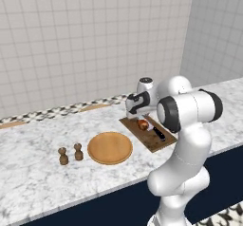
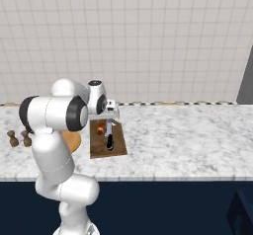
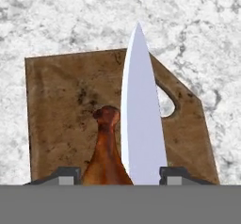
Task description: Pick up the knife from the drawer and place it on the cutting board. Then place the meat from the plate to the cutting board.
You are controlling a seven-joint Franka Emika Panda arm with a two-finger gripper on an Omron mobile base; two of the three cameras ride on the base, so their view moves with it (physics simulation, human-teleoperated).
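Note:
The dark brown cutting board [image 1: 148,140] [image 2: 116,150] [image 3: 56,105] lies on the marble counter. On it rest the reddish-brown meat [image 1: 142,124] [image 2: 101,128] [image 3: 106,157] and the knife [image 1: 159,134] [image 2: 109,140] [image 3: 141,124], side by side, the silver blade pointing away from the hand. My gripper [image 1: 143,119] [image 2: 105,125] [image 3: 120,175] hangs just over the meat, open, with its fingertips [image 3: 66,173] standing wide on either side of the meat and the blade. The round tan plate [image 1: 110,147] [image 2: 73,140] sits bare to the left of the board. The navy drawer is open, off to the right below the counter.
Two small brown wooden shakers [image 1: 70,155] [image 2: 19,138] stand left of the plate. A tiled wall runs behind the counter, and navy cabinet fronts [image 2: 163,204] lie below its front edge. Bare marble [image 2: 188,130] stretches to the right of the board.

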